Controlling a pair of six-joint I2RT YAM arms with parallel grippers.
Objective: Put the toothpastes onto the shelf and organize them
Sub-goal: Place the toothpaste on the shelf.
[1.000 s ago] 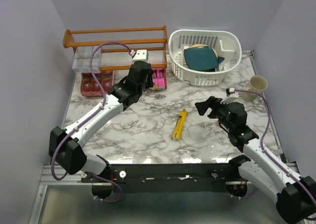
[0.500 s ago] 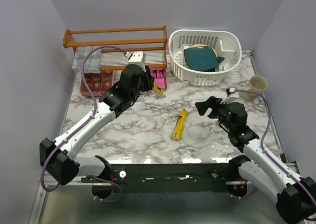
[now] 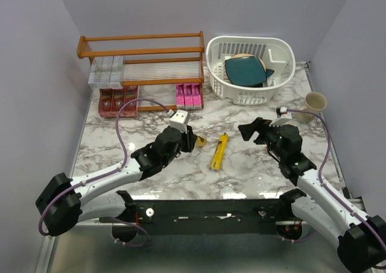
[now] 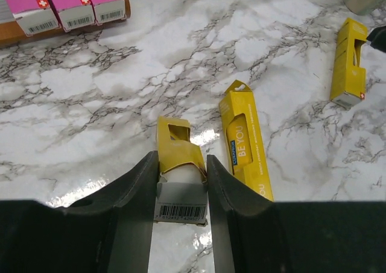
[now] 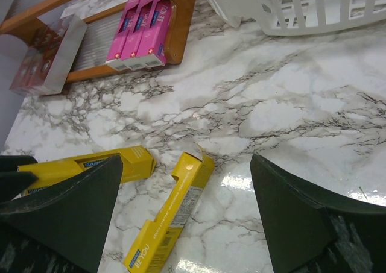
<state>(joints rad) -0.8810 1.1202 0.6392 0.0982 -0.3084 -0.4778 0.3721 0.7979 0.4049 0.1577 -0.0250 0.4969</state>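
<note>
While left fingers clamp, yellow carton between

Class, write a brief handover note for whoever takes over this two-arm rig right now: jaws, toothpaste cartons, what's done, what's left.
Left gripper: jaws shut on a yellow toothpaste carton over the marble table.
Right gripper: open, empty.
Done: red cartons, silver-grey cartons and three magenta-pink cartons sit on the orange-brown wooden shelf.
Left: shelve the held carton, then the second yellow carton and third yellow carton lying on the marble.
</note>
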